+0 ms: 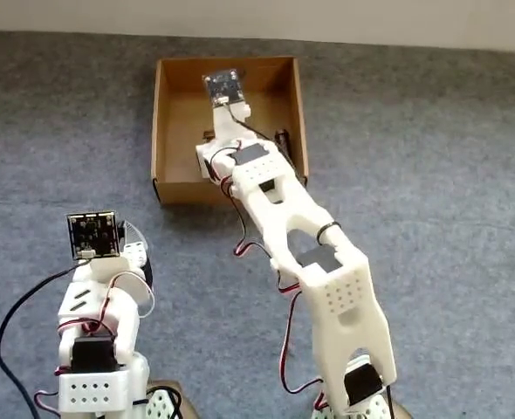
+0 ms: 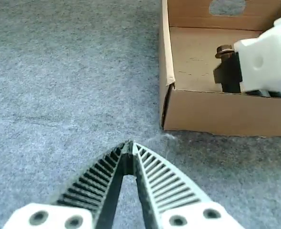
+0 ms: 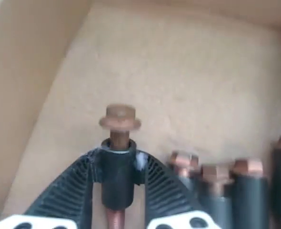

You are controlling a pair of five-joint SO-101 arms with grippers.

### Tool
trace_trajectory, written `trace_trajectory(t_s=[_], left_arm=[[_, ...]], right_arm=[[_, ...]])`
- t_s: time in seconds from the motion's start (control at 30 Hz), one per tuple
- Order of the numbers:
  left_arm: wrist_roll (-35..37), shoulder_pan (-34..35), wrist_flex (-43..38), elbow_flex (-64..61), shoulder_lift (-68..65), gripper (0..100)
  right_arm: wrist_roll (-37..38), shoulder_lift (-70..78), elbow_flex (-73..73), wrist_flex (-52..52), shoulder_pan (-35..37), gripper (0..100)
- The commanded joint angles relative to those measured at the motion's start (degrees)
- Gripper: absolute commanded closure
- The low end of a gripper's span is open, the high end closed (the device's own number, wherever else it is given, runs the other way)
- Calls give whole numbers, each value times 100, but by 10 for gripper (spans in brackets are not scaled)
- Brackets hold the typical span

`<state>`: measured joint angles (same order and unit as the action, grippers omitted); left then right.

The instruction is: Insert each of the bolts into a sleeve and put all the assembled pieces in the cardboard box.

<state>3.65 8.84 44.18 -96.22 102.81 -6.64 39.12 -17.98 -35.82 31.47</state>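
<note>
A grey carpet [image 1: 432, 131] with a short, flecked pile covers the table and runs to the near and side edges of the high view. Along the far edge it meets a pale, plain strip [image 1: 327, 16] in a straight line.

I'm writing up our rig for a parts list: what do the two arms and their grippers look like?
The left arm and right arm are white shells with black motors, looped red and black wires, and hole-dotted brackets. The left gripper and right gripper are black, ribbed wedges on white bases.
</note>
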Motion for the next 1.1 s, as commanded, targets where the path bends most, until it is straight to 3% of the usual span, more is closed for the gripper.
trace_trajectory(t_s=[0.0, 0.17, 0.33, 0.8, 0.97, 1.07], left_arm=[[-35, 48, 9, -101, -13, 990], [-35, 48, 0, -101, -13, 990], [-35, 48, 0, -101, -13, 990], [-35, 48, 0, -101, -13, 990], [-35, 57, 0, -101, -13, 990], [-35, 57, 0, -101, -13, 990]], right_arm=[[-62, -75, -303, -251, 13, 992], [-167, -75, -295, -435, -13, 992], [-1134, -75, -321, -681, -66, 992], [-1125, -48, -286, -681, -75, 991], [-1125, -48, -268, -690, -57, 841], [-1125, -57, -295, -690, -84, 832]])
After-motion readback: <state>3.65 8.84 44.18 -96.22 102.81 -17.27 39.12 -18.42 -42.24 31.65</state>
